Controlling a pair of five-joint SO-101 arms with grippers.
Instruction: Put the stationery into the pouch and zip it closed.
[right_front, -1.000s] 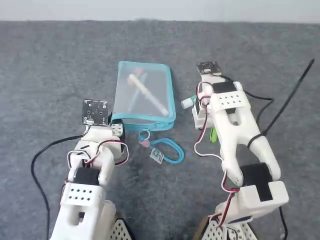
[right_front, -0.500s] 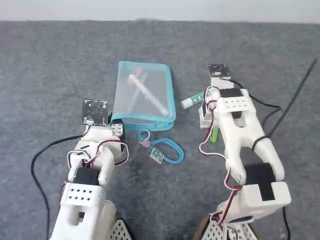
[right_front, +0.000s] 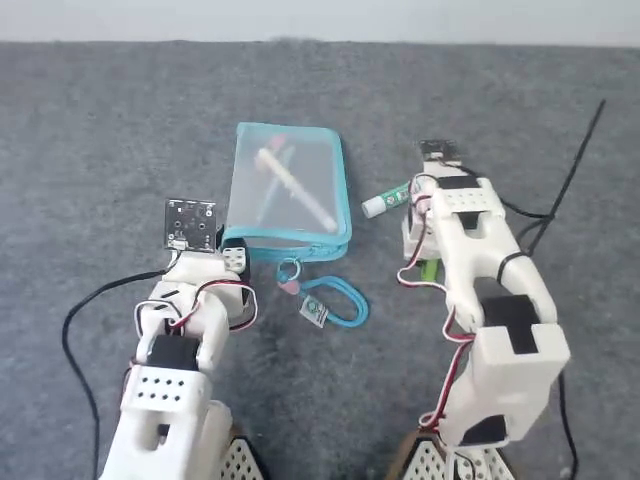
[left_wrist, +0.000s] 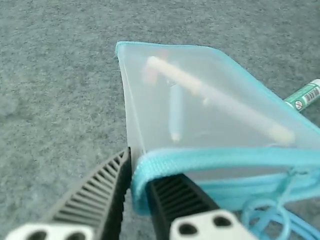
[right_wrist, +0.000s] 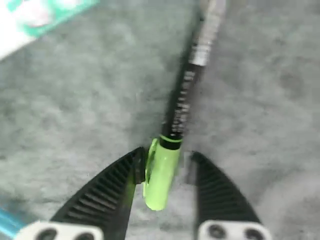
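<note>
Left gripper (left_wrist: 139, 170): nearly closed, clamped on the teal zip edge of the pouch (left_wrist: 200, 115) at one corner, with the edge pinched between both fingers (left_wrist: 100, 195). Inside the pouch, beyond the fingertips: a cream pen (left_wrist: 220, 107) and a blue pen (left_wrist: 175, 107).

Right gripper (right_wrist: 167, 155): open, holding nothing, set astride the green cap of a pen (right_wrist: 181, 107). Cap between the fingers (right_wrist: 107, 187), just beside one and apart from the other; black barrel extending beyond the tips. White-and-green tube (right_wrist: 35, 12) farther beyond the fingertips, off to one side, on the grey mat (right_front: 100, 120).
</note>
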